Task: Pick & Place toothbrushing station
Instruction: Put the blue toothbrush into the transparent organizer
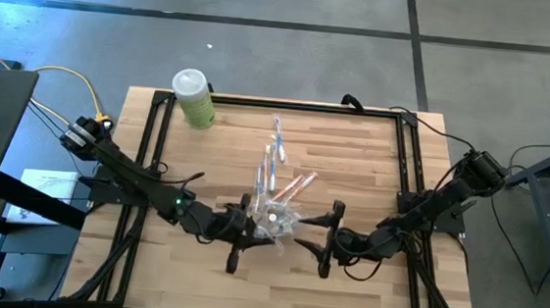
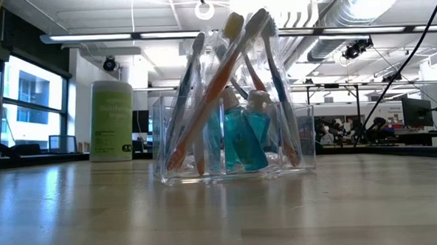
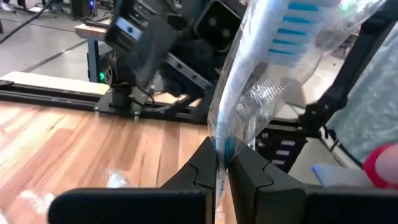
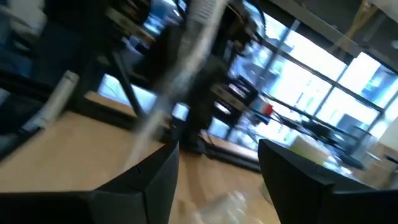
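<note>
High view: the clear plastic holder (image 1: 277,219) sits at table centre, toward 6 o'clock, with the thin wrapped toothbrushes (image 1: 272,162) fanning out of it toward 12 and 1 o'clock. The light-green bottle with a white cap (image 1: 194,98) stands well apart at 10–11 o'clock near the table's (image 1: 352,170) back edge.

Left gripper (image 1: 246,223) is high above the holder's 9 o'clock side. Left wrist view shows its fingers (image 3: 199,174) pressed together on the clear wrapper of a blue-bristled toothbrush (image 3: 273,43), pinched low on the handle.

Right gripper (image 1: 326,239) is high above the table, facing the left gripper. Right wrist view shows its fingers (image 4: 155,171) wide apart, nothing between them.

Low view: the holder stands upright, flat on the wood, with teal bottles (image 2: 243,136) inside and orange, blue and clear brushes (image 2: 224,78) leaning crossed against each other.

Judgement: step in hand looks like passing that one brush to the right gripper.
- The wrapper is slick; the grip may slide on film, not handle.
</note>
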### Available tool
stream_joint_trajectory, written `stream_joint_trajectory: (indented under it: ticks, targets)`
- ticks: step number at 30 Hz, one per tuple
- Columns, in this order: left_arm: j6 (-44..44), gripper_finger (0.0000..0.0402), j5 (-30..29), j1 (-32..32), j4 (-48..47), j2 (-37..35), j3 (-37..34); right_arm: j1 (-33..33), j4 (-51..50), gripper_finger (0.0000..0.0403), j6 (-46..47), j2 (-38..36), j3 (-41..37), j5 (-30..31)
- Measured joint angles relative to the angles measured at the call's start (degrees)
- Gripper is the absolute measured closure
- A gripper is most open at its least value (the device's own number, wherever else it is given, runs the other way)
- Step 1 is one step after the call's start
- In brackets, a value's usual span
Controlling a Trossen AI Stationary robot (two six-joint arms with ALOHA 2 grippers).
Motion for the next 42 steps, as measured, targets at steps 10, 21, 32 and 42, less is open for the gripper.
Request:
stream_joint_trajectory:
  ticks: [10, 21, 32, 42]
  targets:
    - [-1.9, 0.0389, 1.5, 2.0, -1.1, 0.0, 0.2, -2.0, -0.4, 0.0191, 2.7, 0.0, 5.6, -5.5]
    - [-2.1, 0.0389, 2.2, 2.8, -1.4, 0.0, 0.2, -6.4, -18.6, 0.0192, 22.6, 0.0, 14.1, -15.2]
    - [-2.0, 0.0388, 2.3, 2.8, -1.6, 0.0, 0.2, -10.3, -20.2, 0.0192, 28.9, 0.0, 14.1, -20.5]
    - [-2.0, 0.0388, 2.4, 4.3, -1.8, 0.0, 0.2, -12.4, -20.9, 0.0192, 30.3, 0.0, 14.1, -23.2]
